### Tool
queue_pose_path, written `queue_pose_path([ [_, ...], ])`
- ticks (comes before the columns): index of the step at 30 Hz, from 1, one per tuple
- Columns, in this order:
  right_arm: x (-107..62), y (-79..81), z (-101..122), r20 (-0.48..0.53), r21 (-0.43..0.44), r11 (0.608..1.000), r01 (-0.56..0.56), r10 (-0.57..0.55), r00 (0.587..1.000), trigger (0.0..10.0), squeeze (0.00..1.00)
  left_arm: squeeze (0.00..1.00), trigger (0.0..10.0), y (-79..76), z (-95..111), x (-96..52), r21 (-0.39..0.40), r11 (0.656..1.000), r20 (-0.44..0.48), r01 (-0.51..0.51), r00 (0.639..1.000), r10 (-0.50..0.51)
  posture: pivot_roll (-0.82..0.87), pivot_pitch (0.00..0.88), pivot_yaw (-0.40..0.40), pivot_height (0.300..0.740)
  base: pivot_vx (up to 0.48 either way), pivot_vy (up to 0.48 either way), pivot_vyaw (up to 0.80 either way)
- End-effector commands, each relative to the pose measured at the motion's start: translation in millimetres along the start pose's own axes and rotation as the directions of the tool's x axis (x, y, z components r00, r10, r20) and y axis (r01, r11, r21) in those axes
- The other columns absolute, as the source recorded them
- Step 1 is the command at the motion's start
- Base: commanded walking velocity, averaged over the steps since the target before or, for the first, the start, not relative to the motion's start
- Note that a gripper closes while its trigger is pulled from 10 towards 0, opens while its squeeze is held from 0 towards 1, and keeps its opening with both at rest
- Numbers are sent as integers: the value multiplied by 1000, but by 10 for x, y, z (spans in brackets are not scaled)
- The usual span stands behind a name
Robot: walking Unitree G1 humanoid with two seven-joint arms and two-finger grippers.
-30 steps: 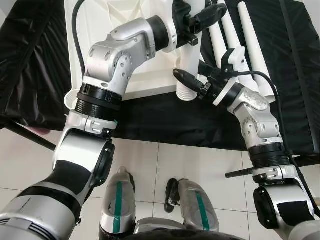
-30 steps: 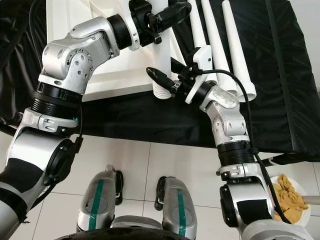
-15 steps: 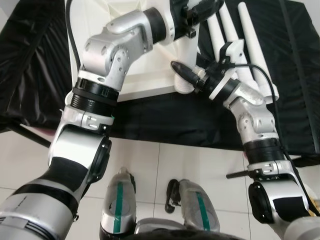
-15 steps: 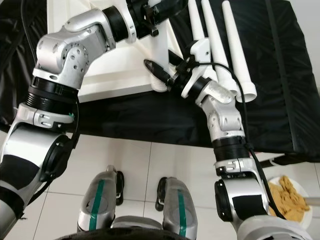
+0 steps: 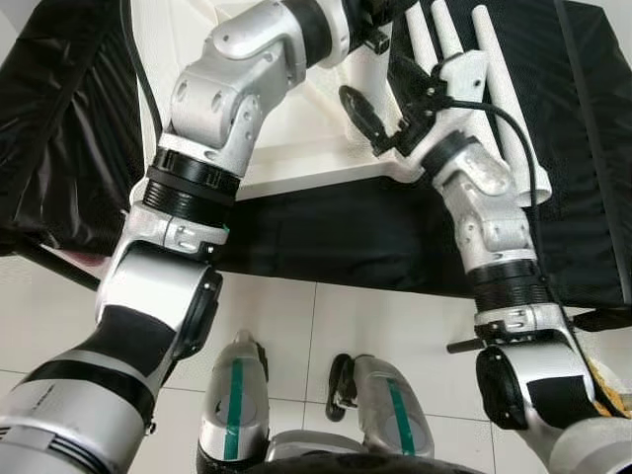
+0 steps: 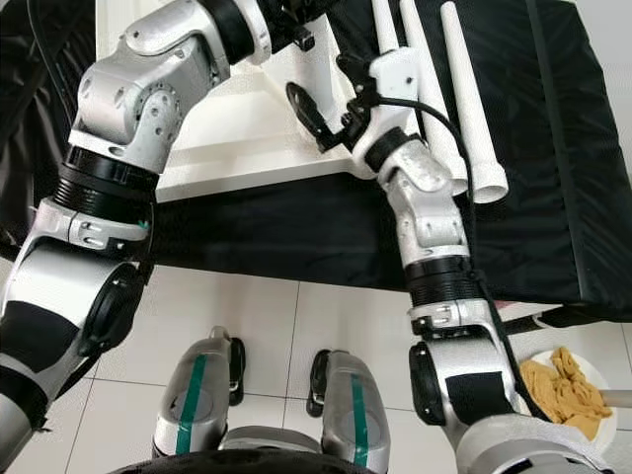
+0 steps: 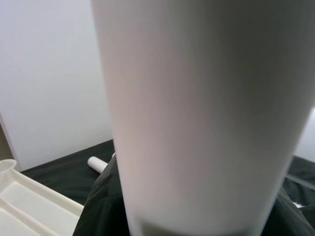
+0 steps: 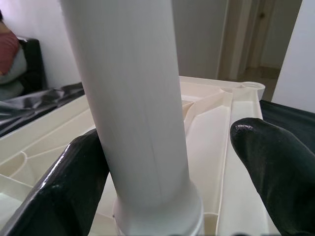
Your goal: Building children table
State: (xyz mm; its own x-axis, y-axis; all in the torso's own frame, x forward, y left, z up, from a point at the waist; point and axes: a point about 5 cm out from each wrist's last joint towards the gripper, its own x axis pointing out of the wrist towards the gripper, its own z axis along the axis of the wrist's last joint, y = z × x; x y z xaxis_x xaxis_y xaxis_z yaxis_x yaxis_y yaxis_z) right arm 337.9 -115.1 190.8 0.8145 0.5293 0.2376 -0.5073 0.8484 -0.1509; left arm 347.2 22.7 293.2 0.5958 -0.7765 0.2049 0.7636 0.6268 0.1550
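Observation:
The white tabletop (image 5: 281,148) lies upside down on a black cloth. A white table leg (image 8: 138,108) stands upright with its ribbed end on the tabletop's near right corner. My left gripper (image 5: 387,8) is shut on the leg high up, at the picture's top edge. The leg (image 7: 197,113) runs close past the left wrist camera. My right gripper (image 5: 387,94) is open around the leg's lower part. One black finger (image 8: 74,187) lies against the leg and the other (image 8: 275,167) stands apart. Three spare white legs (image 6: 469,99) lie side by side on the cloth to the right.
The black cloth (image 5: 326,232) covers a low surface whose near edge runs above white floor tiles (image 5: 316,336). My feet (image 5: 385,405) stand on the tiles. A basin with a tan cloth (image 6: 563,395) sits on the floor at right. A person in pink (image 8: 7,59) sits beyond the tabletop.
Both arms have moved away from me, carrying the leg from the tabletop's near edge in over its corner. The right gripper has gone with it, and the leg's ribbed end is now behind the right wrist.

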Motion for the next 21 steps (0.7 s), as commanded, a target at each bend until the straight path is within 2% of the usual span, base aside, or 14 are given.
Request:
queue_pose_path([
  [1, -32, -163, 47, 7, -62, 990, 130, -129, 992, 10000, 0, 0, 10000, 50, 13, -5, 50, 997, -18, -60, 998, 61, 62, 0, -23, 740, 0, 0, 0],
  [6, 6, -78, 36, 7, -132, 976, 175, -175, 985, 10000, 0, 0, 10000, 58, 17, 23, 72, 992, -14, -102, 995, 103, 64, 0, -26, 740, 0, 0, 0],
  [7, 26, -18, 0, 2, -150, 958, 243, -246, 969, 10000, 0, 0, 10000, 66, 35, 48, 79, 987, -1, -143, 990, 143, 65, 0, -29, 740, 0, 0, 0],
  [14, 39, 68, -45, -6, -144, 948, 285, -289, 957, 10000, 0, 0, 10000, 58, 57, 73, 81, 983, 11, -167, 986, 167, 67, 0, -34, 740, 0, 0, 0],
  [16, 52, 173, -99, -21, -130, 942, 310, -315, 949, 10000, 0, 0, 10000, 49, 82, 102, 87, 978, 25, -189, 982, 188, 69, 5, -36, 740, 0, 0, 0],
  [21, 58, 244, -145, -38, -110, 937, 330, -336, 941, 10000, 0, 0, 10000, 42, 109, 122, 95, 975, 36, -201, 979, 199, 71, 6, -34, 740, 0, 0, 0],
])
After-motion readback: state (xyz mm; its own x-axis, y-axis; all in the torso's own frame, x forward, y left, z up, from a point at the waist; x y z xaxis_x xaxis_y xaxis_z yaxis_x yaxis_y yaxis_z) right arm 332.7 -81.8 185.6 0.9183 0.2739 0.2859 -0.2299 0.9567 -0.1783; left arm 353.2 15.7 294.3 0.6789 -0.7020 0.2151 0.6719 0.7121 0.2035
